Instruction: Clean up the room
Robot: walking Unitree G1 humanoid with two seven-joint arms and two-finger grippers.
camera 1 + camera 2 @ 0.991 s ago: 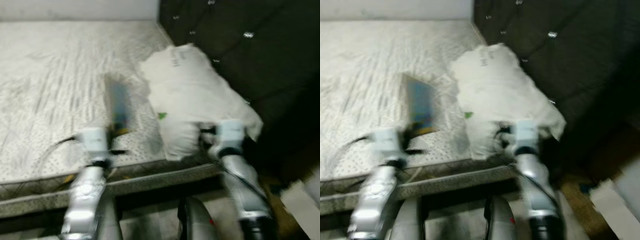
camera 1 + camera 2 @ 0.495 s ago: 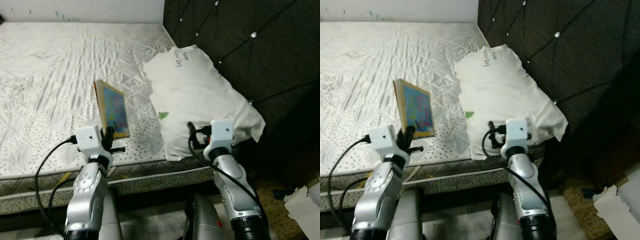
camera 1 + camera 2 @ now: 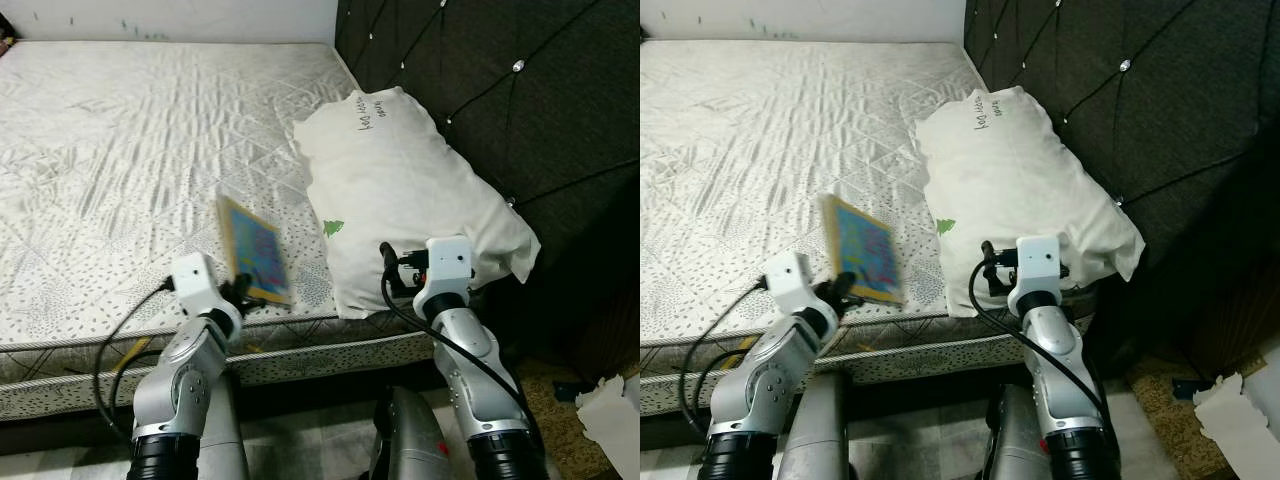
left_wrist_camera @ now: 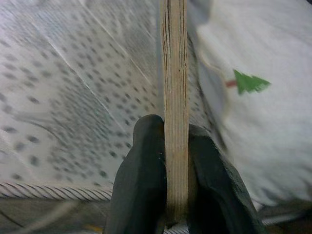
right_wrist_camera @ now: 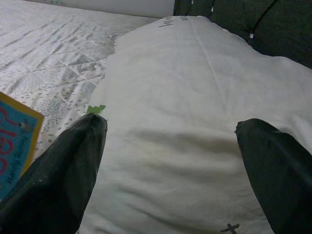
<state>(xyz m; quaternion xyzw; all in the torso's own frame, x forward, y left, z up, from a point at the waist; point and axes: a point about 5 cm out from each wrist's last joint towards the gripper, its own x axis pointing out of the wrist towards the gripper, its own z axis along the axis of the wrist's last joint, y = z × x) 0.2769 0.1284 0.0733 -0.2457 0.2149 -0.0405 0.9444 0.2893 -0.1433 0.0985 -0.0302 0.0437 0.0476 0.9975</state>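
Observation:
A thin picture book (image 3: 255,250) with a bright blue cover and a wooden-looking edge (image 4: 175,97) stands on edge over the white mattress (image 3: 120,150), near its front edge. My left gripper (image 3: 240,296) is shut on the book's lower edge, one black finger (image 4: 146,170) on each side. A white pillow (image 3: 400,190) with a small green tree mark (image 4: 249,82) lies against the dark headboard, just right of the book. My right gripper (image 5: 168,170) is open at the pillow's near end, its fingers (image 5: 58,175) spread wide over the fabric.
The dark tufted headboard (image 3: 520,100) runs along the right side of the bed. The mattress's front edge (image 3: 60,370) is close to my arms. White paper (image 3: 612,412) lies on the floor at the lower right. A pale wall (image 3: 170,18) stands behind the bed.
The blur from a second ago has cleared. My left gripper has carried the book to the right, closer to the pillow and the bed's front edge. The right gripper stays at the pillow.

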